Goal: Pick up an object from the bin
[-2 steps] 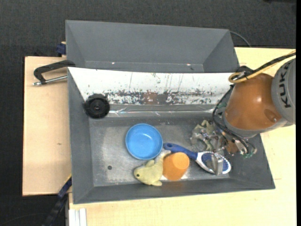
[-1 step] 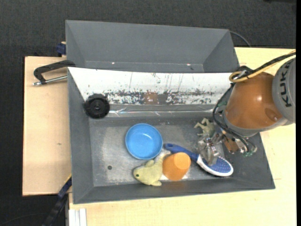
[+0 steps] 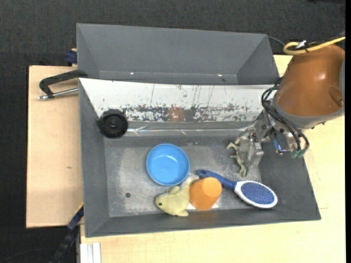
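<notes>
My gripper (image 3: 254, 143) is low in the bin's right part, under the orange cover. A small olive-green toy figure (image 3: 239, 156) with thin limbs lies right against its left tip; whether the toy is gripped I cannot make out. Just below it lies a blue brush (image 3: 253, 193) with a white-rimmed oval head, its handle pointing left. An orange cup (image 3: 205, 193) lies on its side at the handle's end.
A blue bowl (image 3: 167, 164) stands in the bin's middle, with a pale yellow plush toy (image 3: 173, 203) below it by the front wall. A black round knob (image 3: 112, 124) rests in the back left corner. The arm reaches in from the right.
</notes>
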You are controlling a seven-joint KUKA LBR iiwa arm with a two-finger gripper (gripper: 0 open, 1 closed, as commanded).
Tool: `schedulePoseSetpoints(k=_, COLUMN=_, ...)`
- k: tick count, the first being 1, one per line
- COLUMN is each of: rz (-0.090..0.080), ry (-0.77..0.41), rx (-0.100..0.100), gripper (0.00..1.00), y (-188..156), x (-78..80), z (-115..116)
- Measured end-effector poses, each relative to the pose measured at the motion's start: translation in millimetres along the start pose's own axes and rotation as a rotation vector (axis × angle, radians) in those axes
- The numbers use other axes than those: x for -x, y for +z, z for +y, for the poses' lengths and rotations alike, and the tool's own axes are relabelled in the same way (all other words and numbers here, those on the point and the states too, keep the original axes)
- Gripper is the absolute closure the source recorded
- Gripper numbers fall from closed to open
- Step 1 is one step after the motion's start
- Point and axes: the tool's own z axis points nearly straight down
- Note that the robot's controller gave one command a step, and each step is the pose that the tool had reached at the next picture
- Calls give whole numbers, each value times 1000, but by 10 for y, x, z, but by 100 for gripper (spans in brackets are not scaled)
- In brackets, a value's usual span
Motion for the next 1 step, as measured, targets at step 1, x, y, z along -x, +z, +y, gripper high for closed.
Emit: schedulePoseSetpoints(k=1, rz=7, ry=-1, rx=1, gripper=0, y=32, x=-17, z=-1)
